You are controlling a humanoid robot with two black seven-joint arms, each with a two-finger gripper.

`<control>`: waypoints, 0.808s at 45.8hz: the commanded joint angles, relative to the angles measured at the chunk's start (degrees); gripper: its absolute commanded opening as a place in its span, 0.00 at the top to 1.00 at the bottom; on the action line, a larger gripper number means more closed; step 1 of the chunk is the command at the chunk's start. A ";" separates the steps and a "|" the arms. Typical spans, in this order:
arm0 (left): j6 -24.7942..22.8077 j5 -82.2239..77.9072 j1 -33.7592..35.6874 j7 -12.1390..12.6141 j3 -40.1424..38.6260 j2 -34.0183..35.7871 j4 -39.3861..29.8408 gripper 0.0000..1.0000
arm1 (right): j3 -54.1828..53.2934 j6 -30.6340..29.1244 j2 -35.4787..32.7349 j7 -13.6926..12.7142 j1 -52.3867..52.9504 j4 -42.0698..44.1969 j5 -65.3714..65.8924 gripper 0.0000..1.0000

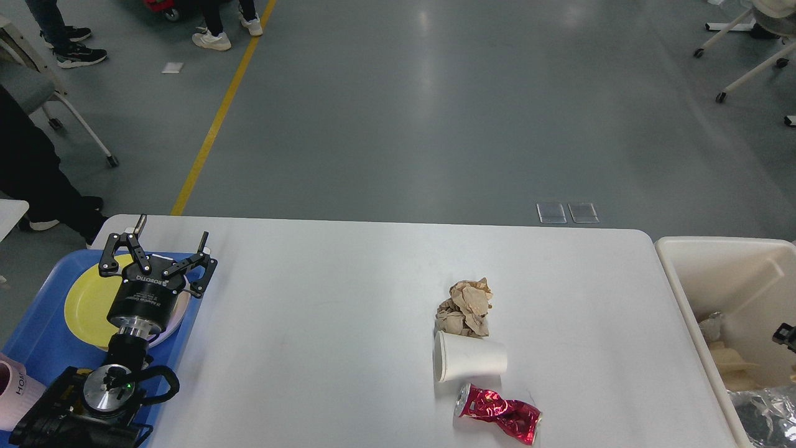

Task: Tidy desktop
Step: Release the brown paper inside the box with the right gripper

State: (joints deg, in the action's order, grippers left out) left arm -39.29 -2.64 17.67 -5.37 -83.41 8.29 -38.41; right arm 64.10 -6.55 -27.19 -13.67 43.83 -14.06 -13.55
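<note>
Mostly in view, the matte white desktop (323, 323) with rounded corners fills the lower frame, its near edge cut off. On it: crumpled brown paper (465, 307), a tipped paper cup (469, 363), a crumpled red wrapper (499, 415). Left gripper (157, 247) hangs spread over a blue tray (43, 336). Only a dark sliver of the right gripper (785, 335) shows over the cream bin (715, 274); I cannot tell its state.

Left hand (157, 244) raised at the left, fingers spread wide; right hand (785, 336) barely visible at right edge

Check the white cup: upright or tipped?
Tipped. The cup lies on its side on the desktop, its open mouth facing left, between the crumpled paper and the red wrapper.
</note>
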 commanded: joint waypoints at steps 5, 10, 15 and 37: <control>0.00 0.00 0.00 0.01 0.00 -0.03 0.00 0.03 | -4.42 1.98 4.16 0.05 -9.55 9.40 -0.07 1.00; 0.00 0.00 0.00 0.01 0.00 -0.03 0.00 0.03 | -4.43 3.30 5.83 0.05 -11.74 10.20 -0.07 1.00; 0.00 0.00 0.00 0.01 0.00 -0.03 0.00 0.03 | -4.60 3.48 6.27 0.14 -12.10 10.11 -0.07 1.00; 0.00 0.00 0.00 0.01 0.00 -0.03 0.00 0.03 | -4.51 4.53 7.67 0.05 -11.84 9.58 -0.07 0.00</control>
State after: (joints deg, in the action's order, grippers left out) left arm -39.29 -2.64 17.67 -5.36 -83.41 8.26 -38.41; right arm 59.58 -2.03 -19.65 -13.54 31.88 -4.46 -13.62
